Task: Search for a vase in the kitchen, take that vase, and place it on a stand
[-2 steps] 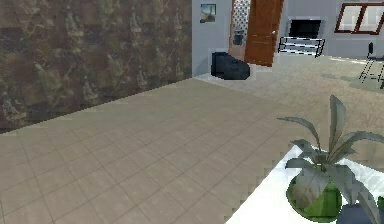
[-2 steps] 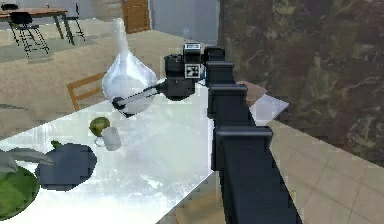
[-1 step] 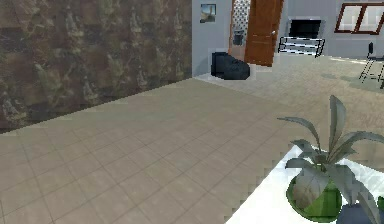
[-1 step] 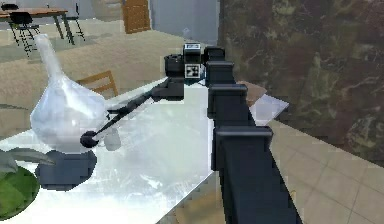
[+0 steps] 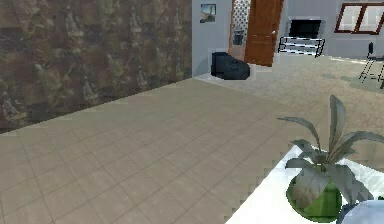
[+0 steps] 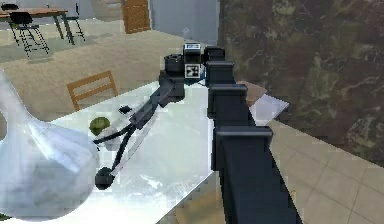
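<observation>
- Now, your pincer [image 6: 101, 160] reaches across the counter [image 6: 185, 150]; it is open, and holds nothing.
- The pale vase [image 6: 40, 165] stands at the counter's left edge in the arm side view, just beside the fingers [image 6: 120, 150].

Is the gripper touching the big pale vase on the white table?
Cannot tell. In the arm side view a fingertip of the gripper ends at the edge of the vase, neither gap nor contact plain.
</observation>
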Tool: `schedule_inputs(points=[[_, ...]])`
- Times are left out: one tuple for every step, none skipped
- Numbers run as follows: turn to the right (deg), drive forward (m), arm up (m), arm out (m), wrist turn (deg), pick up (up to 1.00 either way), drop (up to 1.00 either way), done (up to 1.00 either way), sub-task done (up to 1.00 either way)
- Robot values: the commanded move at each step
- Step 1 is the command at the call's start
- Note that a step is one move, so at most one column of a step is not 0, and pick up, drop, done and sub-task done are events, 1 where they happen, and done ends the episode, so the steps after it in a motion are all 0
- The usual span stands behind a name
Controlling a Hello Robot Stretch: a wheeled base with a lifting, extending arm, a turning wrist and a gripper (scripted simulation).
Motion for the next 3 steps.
schedule_inputs(points=[[0.0,0.00,0.00,-0.30,0.0,0.00,0.00,0.00,0.00],[-45.0,0.00,0.00,0.00,0.0,0.00,0.00,0.00,0.00],[-45.0,0.00,0.00,0.00,0.0,0.00,0.00,0.00,0.00]])
